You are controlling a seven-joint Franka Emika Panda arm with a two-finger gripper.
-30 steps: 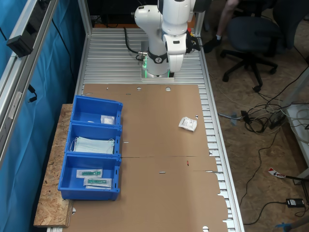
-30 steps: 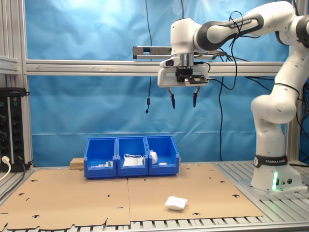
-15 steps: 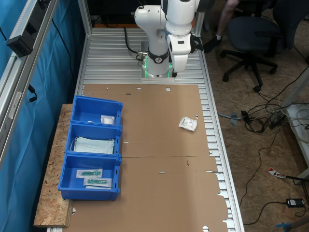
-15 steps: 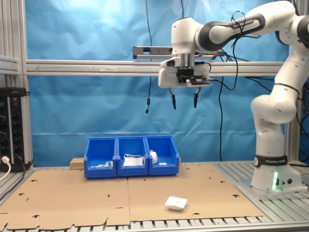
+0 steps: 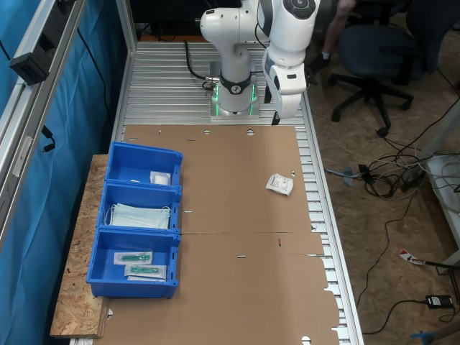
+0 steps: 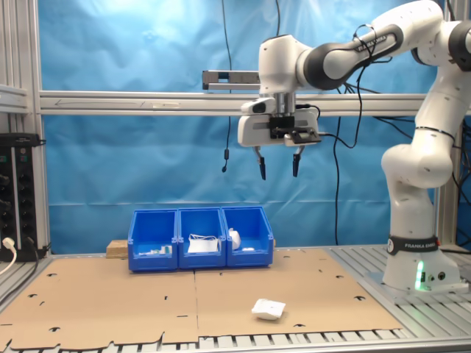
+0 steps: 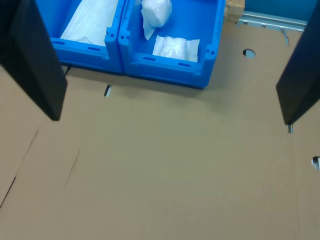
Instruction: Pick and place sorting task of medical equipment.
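Second exterior view puts the tool (image 6: 277, 166) high above the worktop (image 6: 110, 309), its two dark fingers (image 6: 262, 168) spread wide with nothing between them. The wrist view agrees: both fingers (image 7: 35, 60) frame bare brown cardboard, and no object sits in the gap.

One white sachet (image 5: 279, 185) lies loose on the cardboard, well apart from the bins and near the worktop's railed edge on the first exterior view's right; in the second exterior view it (image 6: 268, 309) rests near the front edge, below and slightly in front of the tool. Another sachet (image 5: 159, 178) already lies in the end bin (image 5: 129, 159) nearest the robot base, and the wrist view shows white packets (image 7: 175, 48) in that same compartment. The middle bin holds pale blue masks (image 5: 140, 216); the far bin holds clear packets (image 5: 146, 270) with green parts.

So the sorting looks partly done: at least one sachet is binned, and the loose one is left to be picked and carried across.

Room is generous. Open cardboard stretches between the loose sachet and the bins, with nothing standing in that path. The sachet's closeness to the worktop edge is the one tight spot, and the bin walls call for a lift before any release.
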